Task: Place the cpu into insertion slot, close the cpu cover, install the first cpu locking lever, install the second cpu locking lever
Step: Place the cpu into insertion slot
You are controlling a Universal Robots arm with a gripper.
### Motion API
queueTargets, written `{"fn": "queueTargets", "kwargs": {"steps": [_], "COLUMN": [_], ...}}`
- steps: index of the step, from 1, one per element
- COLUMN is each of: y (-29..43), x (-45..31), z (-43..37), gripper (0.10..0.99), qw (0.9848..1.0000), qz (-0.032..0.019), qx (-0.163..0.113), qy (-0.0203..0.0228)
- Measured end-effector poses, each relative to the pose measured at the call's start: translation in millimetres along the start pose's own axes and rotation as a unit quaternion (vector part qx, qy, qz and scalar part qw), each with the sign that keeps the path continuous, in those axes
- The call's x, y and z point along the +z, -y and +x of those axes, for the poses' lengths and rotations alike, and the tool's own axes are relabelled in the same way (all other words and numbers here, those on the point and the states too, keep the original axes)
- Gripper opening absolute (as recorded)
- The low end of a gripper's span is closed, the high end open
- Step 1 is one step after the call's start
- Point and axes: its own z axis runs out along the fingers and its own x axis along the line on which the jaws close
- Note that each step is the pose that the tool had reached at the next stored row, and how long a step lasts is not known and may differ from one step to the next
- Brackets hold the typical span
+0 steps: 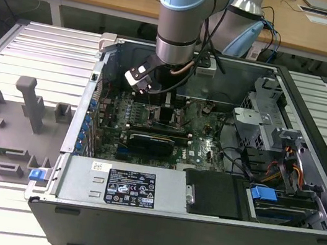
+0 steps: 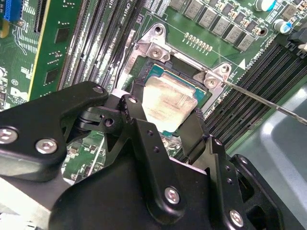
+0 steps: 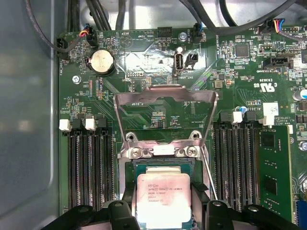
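The cpu (image 3: 164,201) is a pale silvery square chip, and it sits between the black fingers (image 2: 136,108) of my gripper (image 2: 165,115), which is shut on its two sides. It hangs just over the insertion slot (image 3: 163,166), whose dark rim (image 2: 168,71) shows past the chip's far edge. The cpu cover (image 3: 165,90), a thin metal frame with a big window, stands flipped open behind the slot. A thin wire locking lever (image 2: 259,98) sticks out free beside the slot. In the exterior view my gripper (image 1: 165,107) reaches down into the open computer case.
Long black memory slots (image 3: 88,167) flank the socket on both sides (image 3: 237,163). A coin battery (image 3: 101,61) and cables lie beyond the cover. A black graphics card (image 1: 151,139) and the power supply (image 1: 121,185) sit near the case front. A grey fixture tray (image 1: 13,122) lies at the exterior view's left.
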Motion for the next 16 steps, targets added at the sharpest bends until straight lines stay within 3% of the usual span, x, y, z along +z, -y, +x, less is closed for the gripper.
{"fn": "queueTargets", "kwargs": {"steps": [16], "y": [-0.8], "x": [0.8], "z": [0.4], "gripper": [0.541], "qw": [1.0], "qz": [0.0], "qx": [0.0], "qy": [0.0]}}
